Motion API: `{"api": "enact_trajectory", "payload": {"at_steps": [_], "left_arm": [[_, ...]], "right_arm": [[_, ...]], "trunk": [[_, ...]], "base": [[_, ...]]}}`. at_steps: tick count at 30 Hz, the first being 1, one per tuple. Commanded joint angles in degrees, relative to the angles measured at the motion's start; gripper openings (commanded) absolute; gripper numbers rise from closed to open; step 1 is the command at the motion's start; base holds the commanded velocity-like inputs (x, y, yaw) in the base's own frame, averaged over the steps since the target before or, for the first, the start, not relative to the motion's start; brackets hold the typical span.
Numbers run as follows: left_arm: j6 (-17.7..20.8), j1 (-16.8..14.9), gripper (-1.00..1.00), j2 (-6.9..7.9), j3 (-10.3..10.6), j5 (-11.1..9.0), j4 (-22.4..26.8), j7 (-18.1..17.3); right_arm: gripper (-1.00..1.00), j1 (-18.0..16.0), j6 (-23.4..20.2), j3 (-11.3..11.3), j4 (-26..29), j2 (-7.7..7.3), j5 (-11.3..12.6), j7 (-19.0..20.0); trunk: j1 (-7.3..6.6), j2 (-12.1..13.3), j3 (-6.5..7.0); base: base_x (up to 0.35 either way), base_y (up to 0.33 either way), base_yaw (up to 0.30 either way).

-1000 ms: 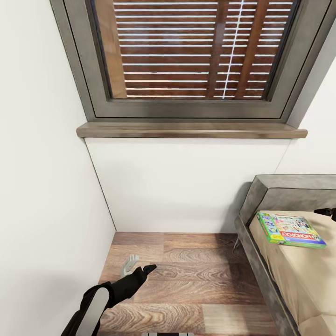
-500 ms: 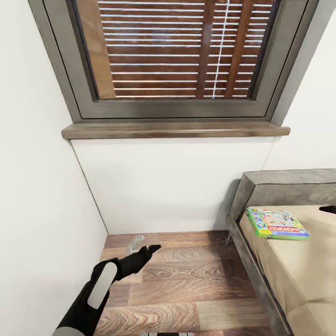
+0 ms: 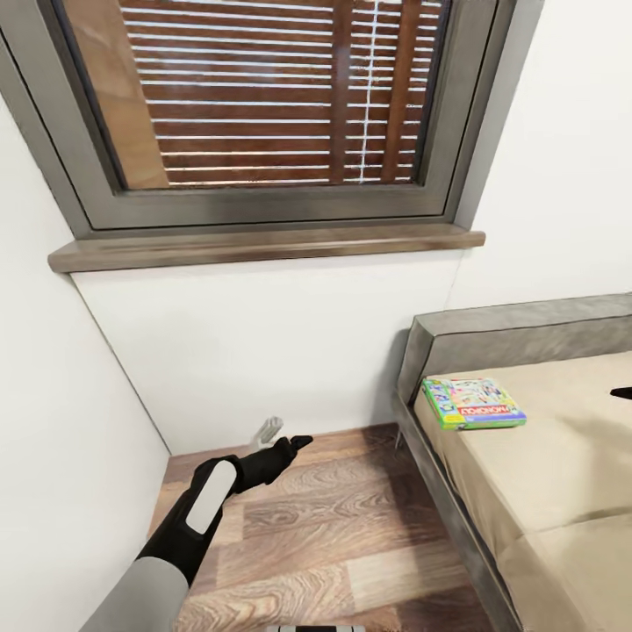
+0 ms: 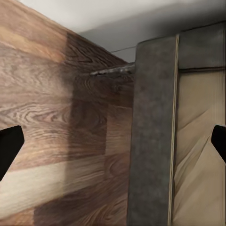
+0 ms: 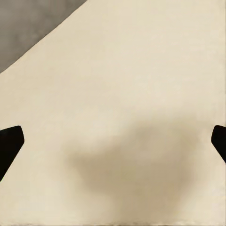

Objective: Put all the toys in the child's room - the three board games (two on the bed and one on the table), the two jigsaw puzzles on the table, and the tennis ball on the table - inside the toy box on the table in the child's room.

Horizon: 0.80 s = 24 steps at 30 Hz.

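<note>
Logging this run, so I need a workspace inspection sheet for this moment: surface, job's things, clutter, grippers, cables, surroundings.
Surface: beige mattress of the bed on a grey frame.
Job's things: Monopoly board game flat on the mattress near the headboard corner.
Clutter: nothing seen.
Grippers: left gripper open over the wood floor; right gripper open over the mattress, holding nothing.
Cables: nothing seen.
Surroundings: white walls, window with slatted blind, wooden sill.

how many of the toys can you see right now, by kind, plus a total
board games: 1, the Monopoly box on the bed
jigsaw puzzles: 0
tennis balls: 0
total: 1
</note>
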<state>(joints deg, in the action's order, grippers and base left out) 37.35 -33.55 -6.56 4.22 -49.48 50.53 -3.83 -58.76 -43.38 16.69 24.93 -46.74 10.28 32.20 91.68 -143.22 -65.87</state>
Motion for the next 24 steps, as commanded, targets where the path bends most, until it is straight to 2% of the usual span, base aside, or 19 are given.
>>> {"api": "enact_trajectory", "payload": {"at_steps": [1, 15, 24], "left_arm": [[0.1, -0.2, 1.00, -0.07, 0.0, 0.0, -0.2, -0.2], [-0.4, 0.0, 1.00, 0.05, -0.1, 0.0, -0.6, -0.9], [-0.5, 1.2, 1.00, 0.38, -0.5, 0.0, -0.6, -1.7]], "right_arm": [[1.00, 0.0, -0.4, 0.3, 0.0, -0.07, 0.1, 0.1], [1.00, 0.0, -0.3, 0.2, 1.0, -0.28, 0.1, 0.2], [1.00, 0.0, -0.4, 0.2, 1.4, -0.20, 0.1, 0.2]], "trunk": [[-0.01, 0.0, -0.05], [-0.01, 0.0, -0.05], [-0.01, 0.0, -0.05]], "base": [[0.000, 0.000, -0.276], [0.000, 0.000, -0.272], [0.000, 0.000, -0.047]]}}
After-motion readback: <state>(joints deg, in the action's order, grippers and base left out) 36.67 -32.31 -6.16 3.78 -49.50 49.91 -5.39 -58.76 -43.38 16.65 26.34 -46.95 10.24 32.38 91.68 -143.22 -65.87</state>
